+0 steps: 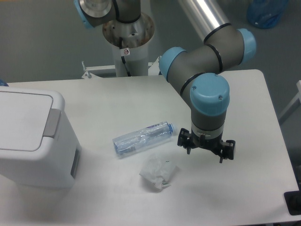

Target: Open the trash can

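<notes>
- The gripper point(205, 149) points down over the table point(254, 103) on the right side. Its two black fingers point(228, 151) look spread apart with nothing between them.
- Just beside the gripper, toward the left of the picture, lie the bottle point(142, 138) and the paper wad point(158, 172), both on the table and apart from the fingers.
- The bin point(33, 141) stands well apart at the left edge of the table, its lid point(21, 120) flat and shut, the grey push bar point(52, 123) along the lid's right edge.
- Risk: a low, straight sweep toward the bin would probably catch the bottle or the wad and shove them along, perhaps against the bin's wall. Lifting first should avoid this.
- Risk: with the fingers spread, one tip could miss the narrow bar and land on the lid, pressing it shut rather than releasing it.
- Risk: a push that is sideways rather than downward might slide the light-looking bin across the table or off its left edge, since nothing visible braces it.
- Risk: part of the bin is cut off by the picture's edge, so the room for the lid to swing cannot be judged.
</notes>
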